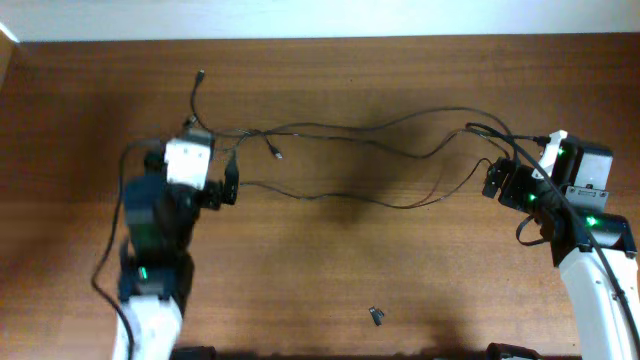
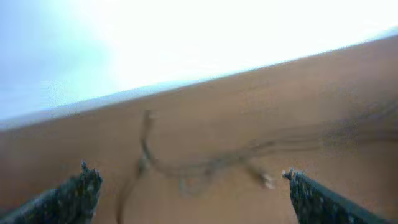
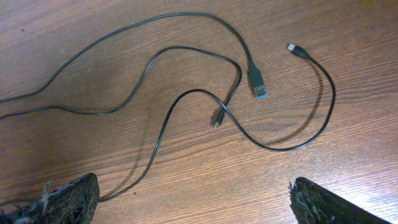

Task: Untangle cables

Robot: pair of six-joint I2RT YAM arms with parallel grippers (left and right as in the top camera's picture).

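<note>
Several thin black cables [image 1: 300, 124] run loosely across the wooden table between the two arms and cross each other near the middle. One plug end [image 1: 200, 75] lies at the far left. My left gripper [image 1: 232, 185] is open beside the cables' left ends. In its blurred wrist view the cables [image 2: 186, 169] lie ahead of the open left gripper [image 2: 188, 174]. My right gripper [image 1: 492, 180] is open by the right ends. In the right wrist view the right gripper [image 3: 193, 184] holds nothing. A blue-tipped plug [image 3: 258, 84] and two small plugs [image 3: 292, 48] lie ahead, and one cable [image 3: 124, 190] passes its left finger.
A tiny dark clip-like piece [image 1: 376, 316] lies near the table's front edge. The table's back edge [image 1: 320, 38] meets a pale wall. Thicker wires hang off each arm's body.
</note>
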